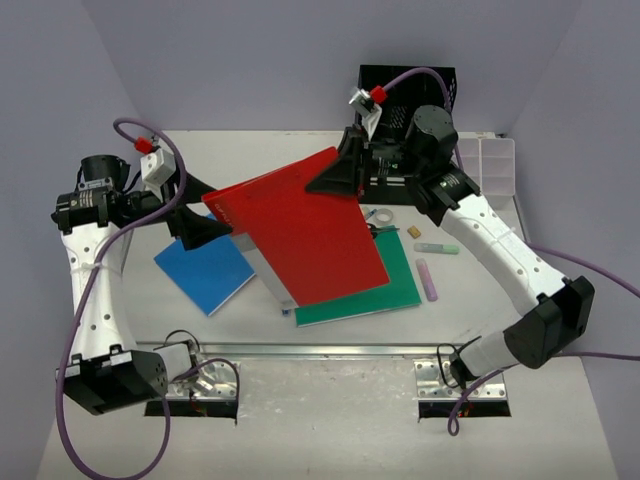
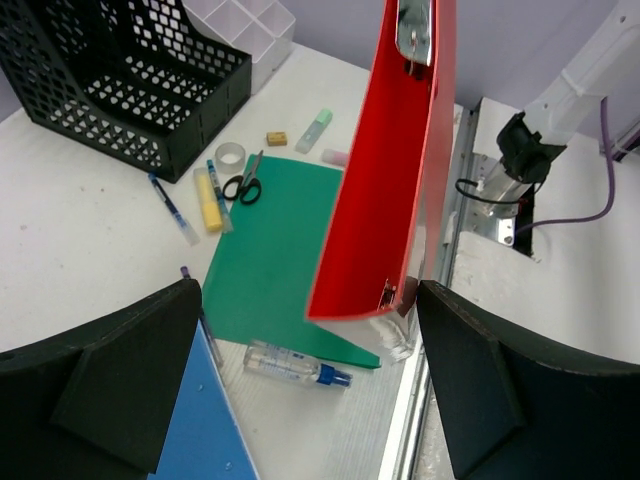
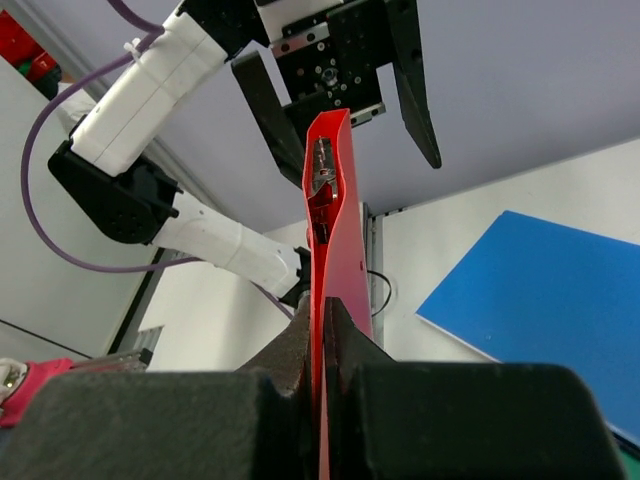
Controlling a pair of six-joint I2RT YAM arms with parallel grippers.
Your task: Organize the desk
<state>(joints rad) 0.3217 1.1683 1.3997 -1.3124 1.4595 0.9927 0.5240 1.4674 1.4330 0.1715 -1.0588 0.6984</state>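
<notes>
Right wrist: claw (image 3: 322, 318) on red folder (image 3: 342, 262)

Robot lab cell: plain lilac walls (image 1: 250, 60), white desk (image 1: 270, 150), metal rail (image 1: 330, 350), purple cables (image 2: 604, 150).

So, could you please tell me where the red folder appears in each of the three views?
Top external: red folder in the centre, tilted.
Left wrist: red folder upper right of centre, edge-on.
Right wrist: red folder centre, thin upright edge.
Shared landmark: the blue folder lying flat.
</notes>
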